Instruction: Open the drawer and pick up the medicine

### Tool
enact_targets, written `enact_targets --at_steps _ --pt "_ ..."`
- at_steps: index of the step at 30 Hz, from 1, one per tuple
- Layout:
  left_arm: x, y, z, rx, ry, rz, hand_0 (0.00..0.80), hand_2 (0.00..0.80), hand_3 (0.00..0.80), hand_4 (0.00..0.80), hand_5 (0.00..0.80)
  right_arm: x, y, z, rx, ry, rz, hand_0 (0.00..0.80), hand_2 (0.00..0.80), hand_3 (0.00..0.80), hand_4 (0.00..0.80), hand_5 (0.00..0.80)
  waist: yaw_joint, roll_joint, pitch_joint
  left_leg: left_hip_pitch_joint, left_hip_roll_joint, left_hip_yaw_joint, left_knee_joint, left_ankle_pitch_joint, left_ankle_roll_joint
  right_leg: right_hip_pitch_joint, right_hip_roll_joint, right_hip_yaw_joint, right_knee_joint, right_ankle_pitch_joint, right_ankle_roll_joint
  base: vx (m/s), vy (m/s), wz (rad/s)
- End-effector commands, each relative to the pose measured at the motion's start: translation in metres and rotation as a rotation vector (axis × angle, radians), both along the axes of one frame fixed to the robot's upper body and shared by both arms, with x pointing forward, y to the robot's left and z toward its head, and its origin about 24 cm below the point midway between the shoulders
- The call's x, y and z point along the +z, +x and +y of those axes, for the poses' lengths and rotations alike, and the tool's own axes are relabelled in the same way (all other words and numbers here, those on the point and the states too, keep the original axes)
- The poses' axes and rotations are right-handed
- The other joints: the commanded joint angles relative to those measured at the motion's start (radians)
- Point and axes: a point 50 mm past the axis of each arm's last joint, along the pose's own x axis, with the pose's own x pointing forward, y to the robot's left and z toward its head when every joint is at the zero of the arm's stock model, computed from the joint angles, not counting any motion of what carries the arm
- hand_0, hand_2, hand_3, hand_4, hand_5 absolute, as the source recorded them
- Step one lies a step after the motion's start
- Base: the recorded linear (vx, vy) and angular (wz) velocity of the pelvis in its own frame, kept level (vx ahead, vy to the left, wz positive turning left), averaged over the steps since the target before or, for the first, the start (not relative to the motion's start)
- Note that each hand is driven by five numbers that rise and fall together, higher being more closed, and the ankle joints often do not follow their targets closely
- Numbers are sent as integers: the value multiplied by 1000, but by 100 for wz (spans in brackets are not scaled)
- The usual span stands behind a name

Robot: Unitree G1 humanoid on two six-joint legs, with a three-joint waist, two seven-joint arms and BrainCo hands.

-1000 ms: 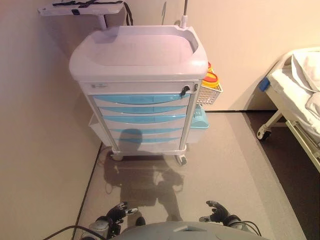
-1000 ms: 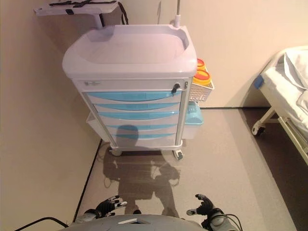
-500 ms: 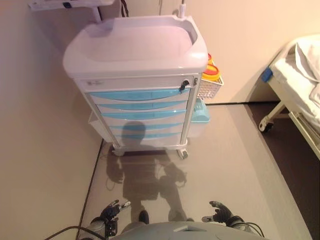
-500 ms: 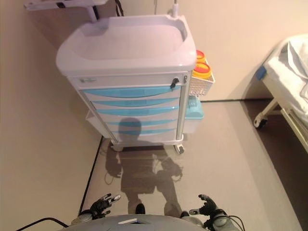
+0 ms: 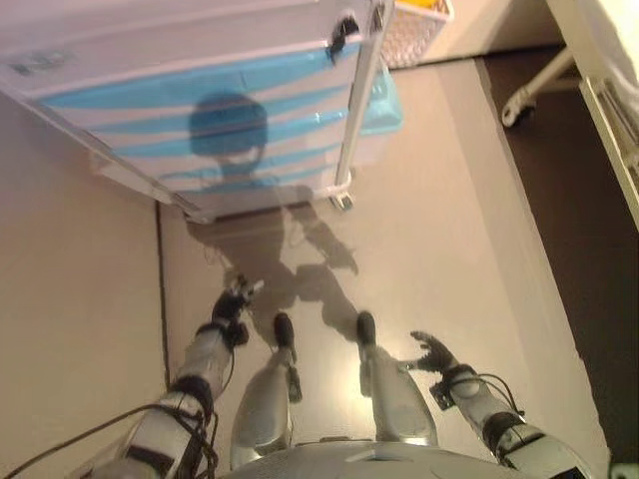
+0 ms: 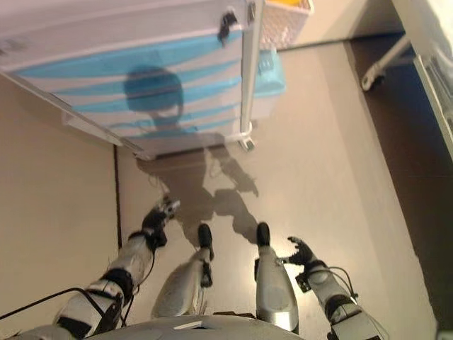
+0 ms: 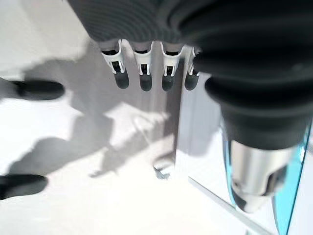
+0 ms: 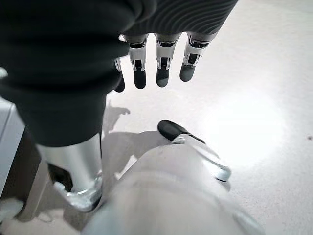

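Hanging low with fingers relaxed and empty: left hand [image 5: 232, 300], right hand [image 5: 432, 354], well short of closed medical cart drawers [image 5: 200, 120].

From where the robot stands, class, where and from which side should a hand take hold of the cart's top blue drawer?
Probably the top blue drawer by its long front edge, from the front: the closed drawers face the robot. Both the left hand and right hand hang open, empty.

Drawer cart [image 5: 200, 110] ahead, basket [image 5: 414, 30] on its right side
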Motion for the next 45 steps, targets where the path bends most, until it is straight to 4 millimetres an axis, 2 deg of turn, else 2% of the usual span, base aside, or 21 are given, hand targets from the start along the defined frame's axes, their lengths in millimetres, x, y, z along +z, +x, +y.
enact_targets --at_steps 1,4,7,8,11,18,19,20,21,23,30,33,36,39,42,44,45 --pt "18 8 10 63 -31 -129 0 0 0 0 0 6 0 -4 -6 18 -49 0 0 0 0 0 -25 -38 -10 -114 -91 3 251 -235 93 -108 19 6 55 21 3 -26 4 -22" --pt "47 28 21 89 -88 -262 0 0 0 0 0 6 0 -3 1 31 -53 0 0 0 0 0 -39 -64 6 -160 -83 21 320 -269 98 -140 24 20 67 29 2 -19 -2 -31" --pt "85 48 33 97 -192 -434 0 0 0 0 0 4 -6 -3 5 44 -44 0 0 0 0 0 -50 -86 19 -195 -72 32 374 -295 100 -159 24 28 78 34 1 -9 -24 -21" --pt "105 56 37 91 -253 -521 0 0 0 0 0 3 -8 -2 5 49 -40 0 0 0 0 0 -53 -93 24 -210 -68 35 392 -304 101 -168 25 29 83 35 0 -19 -29 -3" --pt "144 69 43 67 -376 -706 0 0 0 0 0 0 -14 1 5 60 -30 0 0 0 0 0 -62 -107 32 -232 -59 39 425 -322 102 -180 29 34 93 34 0 -9 -28 -8" --pt "214 83 47 -34 -555 -1037 0 0 0 0 0 -6 -24 8 17 76 -13 0 0 0 0 0 -76 -133 45 -259 -45 41 464 -350 102 -193 40 41 98 37 1 18 -30 -8" --pt "221 84 48 -47 -572 -1065 0 0 0 0 0 -7 -25 8 17 78 -12 0 0 0 0 0 -73 -125 43 -246 -42 28 467 -385 100 -182 48 40 104 13 6 19 -28 -8" --pt "233 85 49 -52 -596 -1106 0 0 0 0 0 -6 -24 9 19 83 -17 0 0 0 0 0 -78 -139 49 -261 -43 42 472 -357 102 -192 43 41 98 39 1 121 12 -6" --pt "239 86 51 -54 -618 -1130 0 0 0 0 0 -6 -24 10 22 85 -18 0 0 0 0 0 -77 -132 46 -250 -41 29 477 -392 100 -183 51 41 104 14 6 0 0 0" --pt "256 88 57 -44 -650 -1186 0 0 0 0 0 -6 -24 12 34 90 -23 0 0 0 0 0 -80 -138 49 -255 -38 29 489 -400 100 -183 54 42 105 15 6 60 9 0" --pt "302 91 82 44 -702 -1282 0 0 0 0 0 -6 -25 19 61 107 -28 0 0 0 0 0 -90 -163 54 -272 -28 30 524 -422 103 -178 63 42 99 22 9 33 -42 -1" --pt "320 89 88 18 -722 -1340 0 0 0 0 0 -7 -26 21 67 112 -23 0 0 0 0 0 -89 -175 55 -276 -24 31 532 -428 104 -172 66 41 91 26 10 36 -46 0" --pt "339 86 87 -68 -746 -1422 0 0 0 0 0 -9 -29 23 76 117 -13 0 0 0 0 0 -86 -185 57 -280 -23 28 540 -434 104 -167 70 39 85 28 11 43 -43 2" --pt "351 86 80 -135 -777 -1441 0 0 0 0 0 -11 -33 25 88 127 -4 0 0 0 0 0 -81 -191 60 -278 -26 21 538 -437 107 -162 77 39 79 30 12 48 -49 3" --pt "353 89 70 -161 -718 -1382 0 0 0 0 0 -11 -31 28 91 140 -5 0 0 0 0 0 -75 -194 61 -273 -29 17 531 -437 109 -152 79 35 69 32 12 34 -43 8" --pt "343 94 69 -106 -664 -1293 0 0 0 0 0 -9 -28 28 93 144 -11 0 0 0 0 0 -71 -192 64 -274 -32 14 530 -436 109 -149 81 33 69 29 10 -44 -29 0" --pt "334 97 71 -61 -648 -1235 0 0 0 0 0 -7 -25 29 94 143 -15 0 0 0 0 0 -73 -201 70 -284 -37 27 529 -403 110 -153 73 33 62 51 4 -82 -65 1"
